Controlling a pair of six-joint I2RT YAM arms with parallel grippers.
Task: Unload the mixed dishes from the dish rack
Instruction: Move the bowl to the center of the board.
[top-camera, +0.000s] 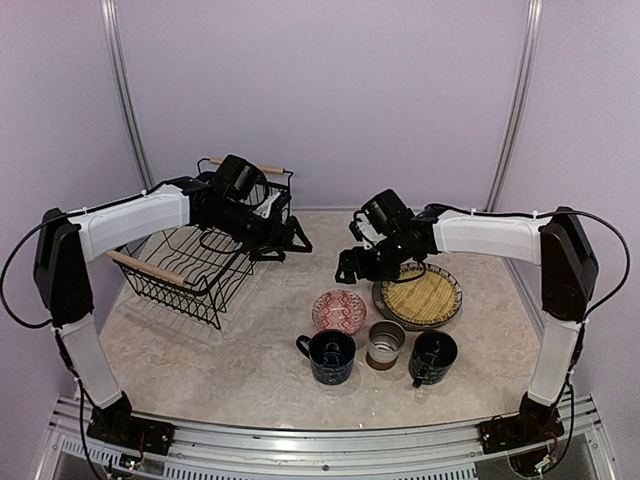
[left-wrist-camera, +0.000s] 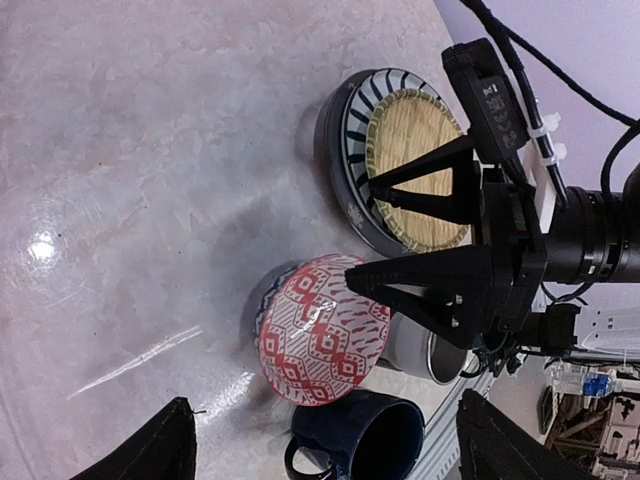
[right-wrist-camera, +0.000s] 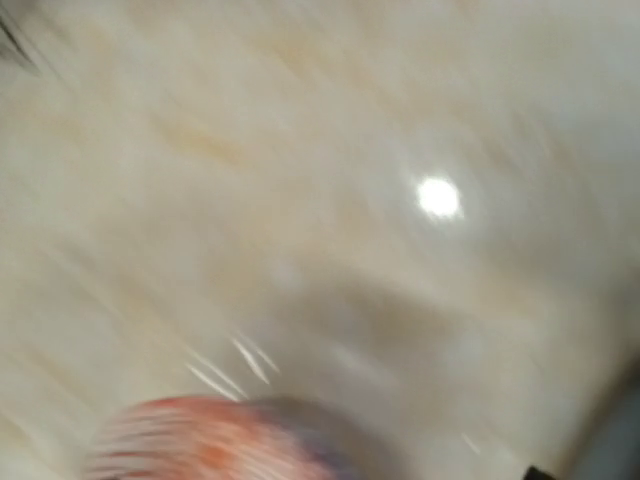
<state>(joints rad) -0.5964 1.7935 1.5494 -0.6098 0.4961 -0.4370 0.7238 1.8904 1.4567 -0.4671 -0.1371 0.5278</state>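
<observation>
The left gripper (top-camera: 283, 246) hangs above the table (top-camera: 200, 350), just off the right end of the rack (top-camera: 190, 265). Its fingers (left-wrist-camera: 150, 450) are spread wide with nothing between them. The right gripper (top-camera: 355, 268) faces it from the right, jaws likewise wide and empty, over the far left edge of the plates (top-camera: 418, 296). Its own camera is too smeared to show more than a red blur, probably the bowl (top-camera: 339, 310).

The plates sit stacked right of centre, with the straw plate (left-wrist-camera: 405, 130) on top of the striped plate (left-wrist-camera: 358, 125) and a dark one beneath. The bowl stands just left of the stack and a little nearer. Nearer again, in a row from left to right, are the blue mug (top-camera: 330, 355), grey cup (top-camera: 386, 343) and green mug (top-camera: 433, 357). The rack sits far left, well apart from the dishes.
</observation>
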